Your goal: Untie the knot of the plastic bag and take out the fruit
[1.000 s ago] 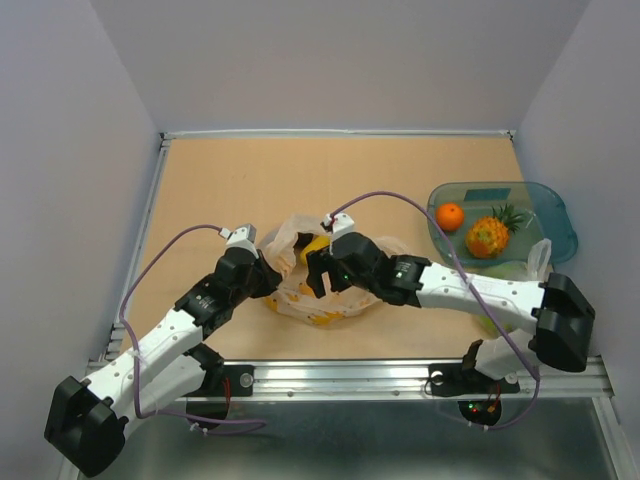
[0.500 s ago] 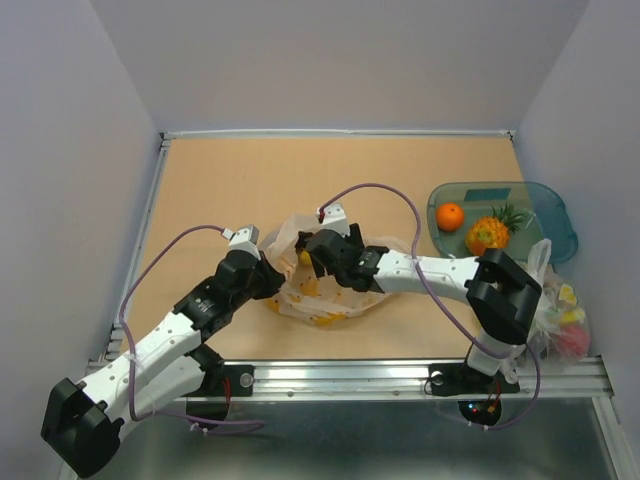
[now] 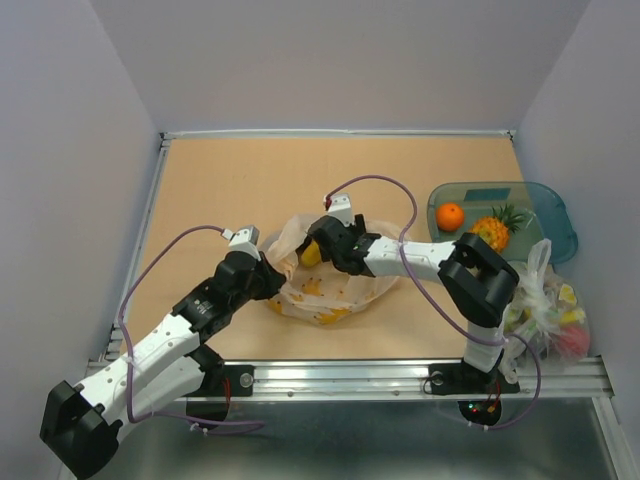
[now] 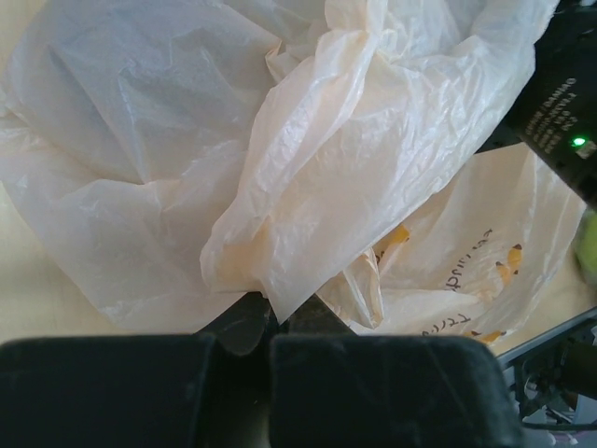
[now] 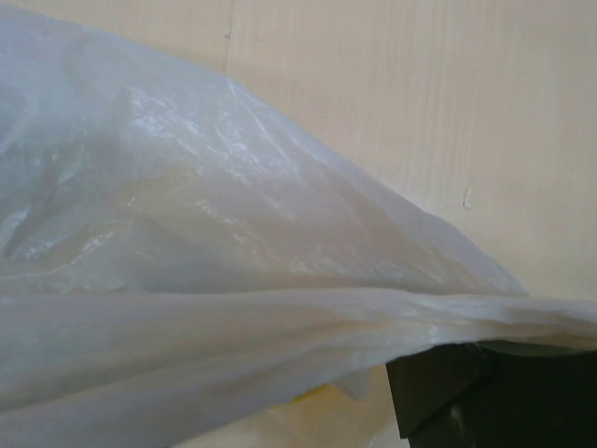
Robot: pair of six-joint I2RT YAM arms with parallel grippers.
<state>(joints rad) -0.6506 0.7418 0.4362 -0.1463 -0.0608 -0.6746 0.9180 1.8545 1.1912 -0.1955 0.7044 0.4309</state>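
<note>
From above, my left gripper [image 3: 270,280] clamps the left rim of the plastic bag [image 3: 335,295], near-centre. My right gripper [image 3: 318,248] reaches into its mouth beside a yellow fruit [image 3: 311,253]. Left wrist: this thin pinch could slip. Right wrist: film blankets much of the view, so I cannot tell the jaw state and might grab plastic.

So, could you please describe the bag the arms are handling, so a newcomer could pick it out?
On the tan table, look at the front middle. The plastic bag lies there crumpled, pale peach with small orange-yellow marks. The other bag, at the right edge below the teal tray, is clearer and shows bright contents.
</note>
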